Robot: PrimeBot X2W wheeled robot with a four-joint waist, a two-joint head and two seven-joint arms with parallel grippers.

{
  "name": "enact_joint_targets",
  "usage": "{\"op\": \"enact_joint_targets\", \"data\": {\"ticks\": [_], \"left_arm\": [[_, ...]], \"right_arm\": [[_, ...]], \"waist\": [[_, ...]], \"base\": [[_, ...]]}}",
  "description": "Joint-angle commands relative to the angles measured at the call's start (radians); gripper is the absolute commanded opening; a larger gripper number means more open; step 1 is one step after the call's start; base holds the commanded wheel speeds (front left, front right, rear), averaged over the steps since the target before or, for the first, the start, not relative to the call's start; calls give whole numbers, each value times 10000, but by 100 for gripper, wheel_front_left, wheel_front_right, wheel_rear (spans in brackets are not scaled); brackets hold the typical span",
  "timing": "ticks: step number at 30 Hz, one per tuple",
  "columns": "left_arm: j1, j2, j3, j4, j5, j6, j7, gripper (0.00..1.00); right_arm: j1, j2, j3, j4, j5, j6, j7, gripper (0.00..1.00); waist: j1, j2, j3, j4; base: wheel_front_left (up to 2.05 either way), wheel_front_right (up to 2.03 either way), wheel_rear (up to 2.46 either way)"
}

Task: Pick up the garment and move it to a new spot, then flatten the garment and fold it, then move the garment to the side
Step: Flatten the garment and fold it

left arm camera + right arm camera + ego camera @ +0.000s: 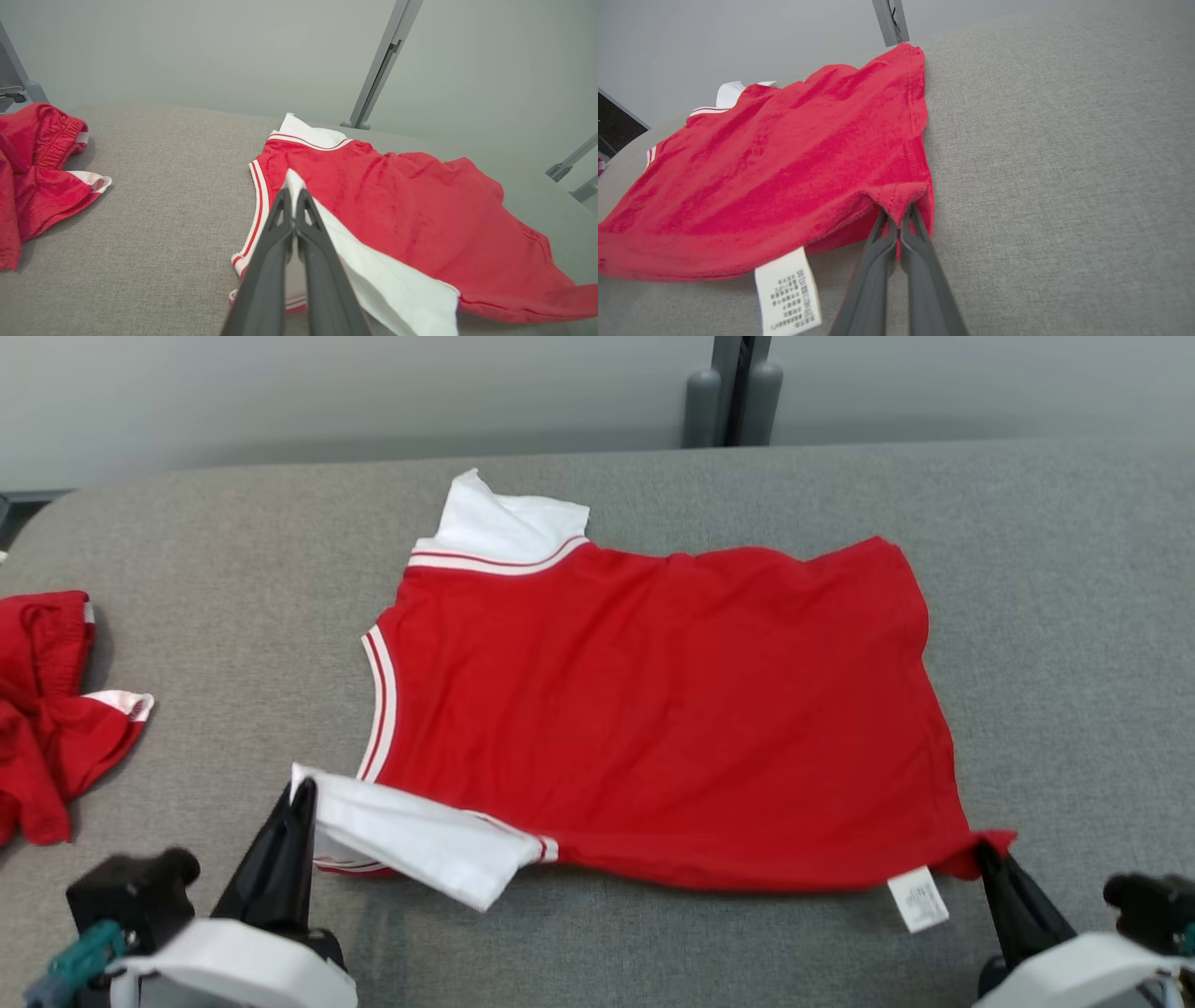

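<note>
The garment [653,709] is a red T-shirt with white, red-striped sleeves, spread over the grey padded table [1074,569] with its collar side to the left. My left gripper [303,793] is shut on the tip of the near white sleeve [420,835], seen also in the left wrist view as the gripper [294,191] pinching the sleeve [387,289]. My right gripper [982,847] is shut on the near right hem corner; the right wrist view shows the gripper [896,217] clamping the red hem [901,196]. A white care label [787,294] hangs from the hem beside it.
A second red garment [47,709] lies crumpled at the table's left edge, also in the left wrist view [37,172]. A grey post [733,392] stands behind the table's far edge against the pale wall. Bare grey surface lies to the right of the shirt.
</note>
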Motion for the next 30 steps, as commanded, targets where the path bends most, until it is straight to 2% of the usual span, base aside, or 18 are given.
{"op": "enact_joint_targets", "data": {"ticks": [1, 7, 13, 14, 15, 16, 17, 21, 30], "left_arm": [[-353, 80, 49, 189, -92, -106, 35, 0], [-1666, 247, 132, 1197, -285, -582, 71, 0], [-2518, 92, 93, 2301, -512, -906, -193, 0], [-2625, 40, 78, 2462, -559, -981, -302, 28], [-2723, -2, 56, 2611, -598, -1080, -412, 84], [-2781, -21, 56, 2754, -553, -1141, -596, 100], [-2809, -72, 59, 2901, -566, -1202, -742, 100], [-2699, -252, 170, 3358, -491, -1332, -1663, 100], [-2254, -367, 301, 3517, 508, -1011, -3769, 100]], "right_arm": [[-320, -22, -9, 82, -21, 3, 68, 0], [-1711, -333, 176, 636, 7, 3, 199, 0], [-2837, -579, 408, 1457, 188, 3, -14, 0], [-2940, -637, 464, 1576, 213, 3, -54, 0], [-3041, -660, 542, 1663, 263, 3, -122, 37], [-3115, -660, 605, 1738, 298, 3, -206, 76], [-3142, -691, 659, 1775, 294, 3, -293, 100], [-2982, -738, 908, 1615, 207, 3, -1135, 100], [-2407, -829, 1106, 779, -709, 3, -3061, 100]], "waist": [[0, 0, 267, -112], [0, 0, 971, -280], [0, 0, 1379, -341], [0, 0, 1421, -328], [0, 0, 1458, -322], [0, 0, 1476, -320], [0, 0, 1488, -312], [0, 0, 1364, -317], [0, 0, 822, -382]], "base": [[0, 0, 0], [0, 0, 0], [0, 0, 0], [0, 0, 0], [0, 0, 0], [0, 0, 0], [0, 0, 0], [0, 0, 0], [0, 0, 0]]}}
